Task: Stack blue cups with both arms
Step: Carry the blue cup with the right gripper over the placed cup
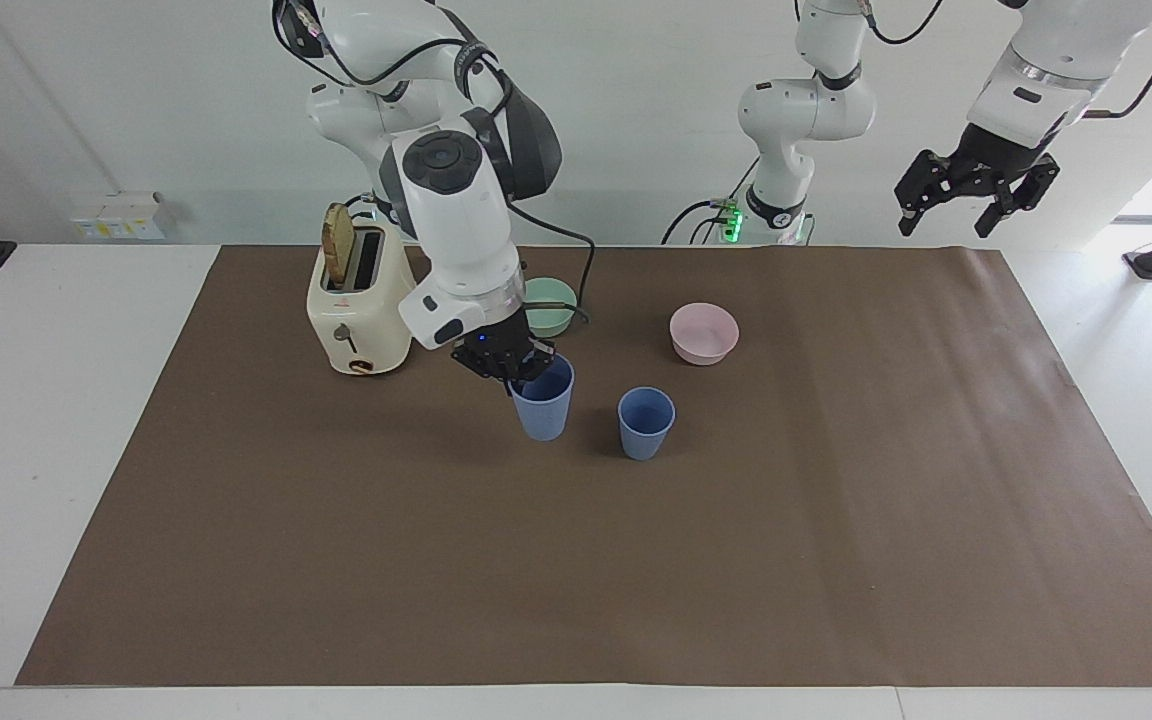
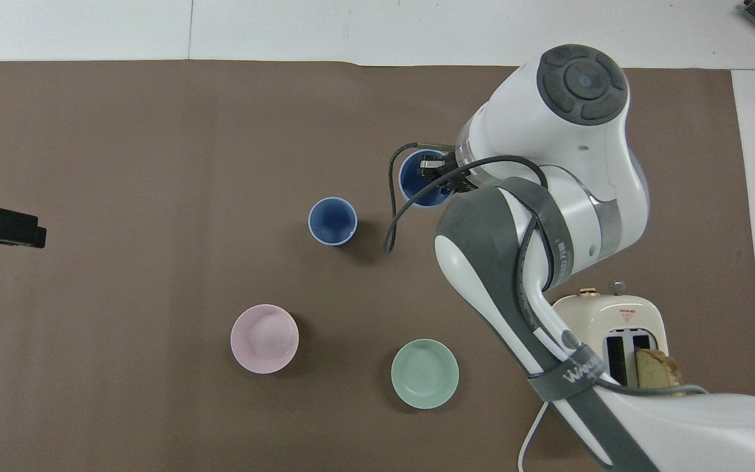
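Two blue cups are in play. The right gripper [image 1: 521, 368] is clamped on the rim of the carried cup [image 1: 543, 402], held upright in the air, close beside the standing cup [image 1: 646, 423], which rests mid-mat, farther from the robots than the pink bowl [image 1: 704, 333]. The left gripper [image 1: 976, 195] waits, fingers spread and empty, above the left arm's end of the table. Step in hand: transport. Next: centre the carried cup over the standing cup's mouth, then lower.

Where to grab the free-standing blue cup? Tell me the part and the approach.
Take the standing blue cup by its rim, coming straight down from above. It stands upright, mouth open, and the wall tapers downward, so one finger inside and one outside pinches surest, as the right claw grips the carried blue cup.
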Motion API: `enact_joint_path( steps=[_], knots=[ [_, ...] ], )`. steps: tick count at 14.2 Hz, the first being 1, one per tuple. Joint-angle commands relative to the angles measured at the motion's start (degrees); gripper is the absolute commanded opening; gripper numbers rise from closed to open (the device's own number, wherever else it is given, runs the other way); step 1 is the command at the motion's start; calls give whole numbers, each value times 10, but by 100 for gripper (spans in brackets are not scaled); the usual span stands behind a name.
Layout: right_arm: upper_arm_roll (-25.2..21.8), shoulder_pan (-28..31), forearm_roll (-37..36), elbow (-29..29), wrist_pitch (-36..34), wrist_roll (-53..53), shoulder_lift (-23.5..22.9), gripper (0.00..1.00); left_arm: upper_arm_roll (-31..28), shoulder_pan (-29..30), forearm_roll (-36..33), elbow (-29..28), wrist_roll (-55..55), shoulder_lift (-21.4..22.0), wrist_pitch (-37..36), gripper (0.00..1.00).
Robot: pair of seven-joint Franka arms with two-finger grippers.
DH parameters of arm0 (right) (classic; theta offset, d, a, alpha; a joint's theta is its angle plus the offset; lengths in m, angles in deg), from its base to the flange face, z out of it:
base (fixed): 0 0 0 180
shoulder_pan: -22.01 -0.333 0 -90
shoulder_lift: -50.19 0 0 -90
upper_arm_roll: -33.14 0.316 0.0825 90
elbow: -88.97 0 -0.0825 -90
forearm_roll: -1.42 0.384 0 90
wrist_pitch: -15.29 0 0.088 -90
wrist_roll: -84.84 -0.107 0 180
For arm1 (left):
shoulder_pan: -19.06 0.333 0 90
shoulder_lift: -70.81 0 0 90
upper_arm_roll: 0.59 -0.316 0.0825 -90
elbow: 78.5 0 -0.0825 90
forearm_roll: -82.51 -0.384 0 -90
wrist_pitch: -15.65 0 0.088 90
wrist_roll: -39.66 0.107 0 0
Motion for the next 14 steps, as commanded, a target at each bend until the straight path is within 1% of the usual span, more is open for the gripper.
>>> enact_joint_path(
  steps=[1,3,5,7,10,12,14],
  knots=[
    [8,-26,6,59,-3,-51,-32,0,2,17,6,-8,4,11,-8,100],
    [29,-39,6,81,-19,-82,-39,0,1,28,6,-7,4,11,-8,100],
    [33,-52,6,81,-25,-95,-35,0,1,30,6,-7,5,11,-6,100],
    [38,-56,6,81,-19,-95,-37,0,1,27,6,-7,5,11,-8,100],
    [41,-72,5,81,13,-106,-59,0,2,25,6,-8,4,11,-8,100],
    [41,-73,5,80,20,-106,-68,0,2,24,6,-9,4,11,-8,100],
    [42,-73,2,72,18,-106,-68,0,6,24,6,-12,2,12,-2,100]
  ],
)
